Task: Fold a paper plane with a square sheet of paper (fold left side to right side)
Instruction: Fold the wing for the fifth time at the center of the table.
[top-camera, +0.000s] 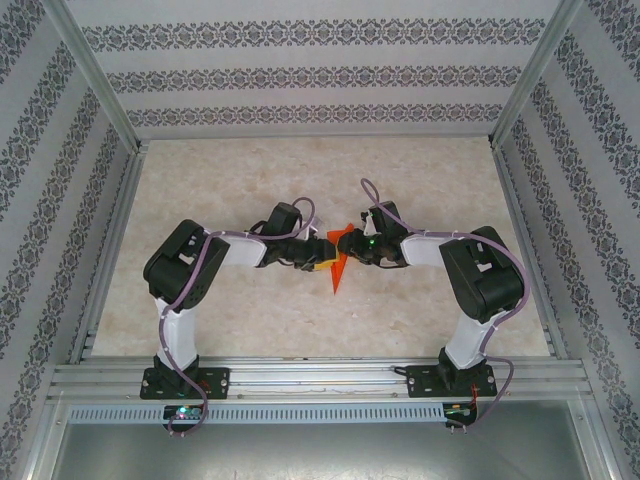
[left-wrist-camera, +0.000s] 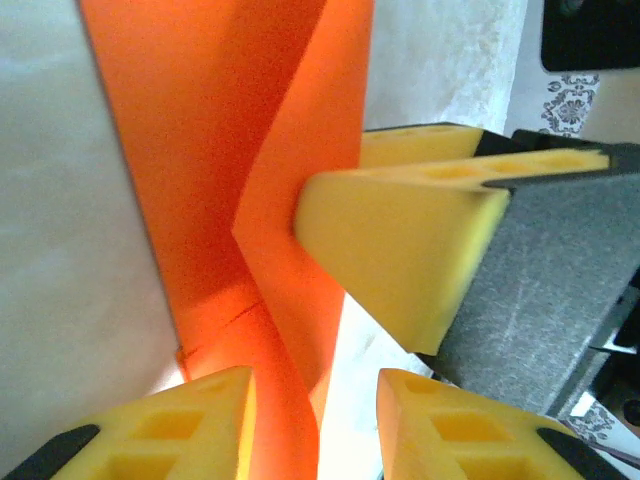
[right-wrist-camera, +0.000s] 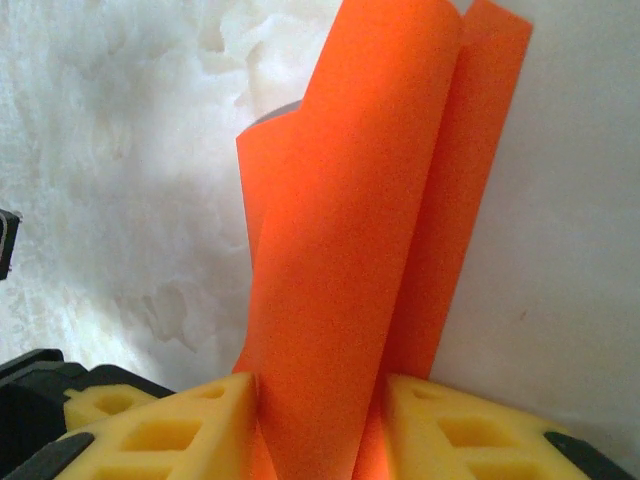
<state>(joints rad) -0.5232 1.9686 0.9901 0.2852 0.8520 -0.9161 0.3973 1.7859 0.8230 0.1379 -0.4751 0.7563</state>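
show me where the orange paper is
In the top view, the orange paper is central, between the left fingers and the right fingers, which hold it.

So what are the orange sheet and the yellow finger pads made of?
The orange paper looks like thin matte paper: sharp creases, soft curl, no glare. The yellow finger pads are probably moulded plastic or firm foam, matte, with hollow cells.

Robotics lab test cell: aluminium extrusion frame (top-camera: 99, 70), patterned wallpaper panels (top-camera: 300, 70), robot arms (top-camera: 178, 335) bolted to a rail (top-camera: 320, 375), marble-look tabletop (top-camera: 250, 320).
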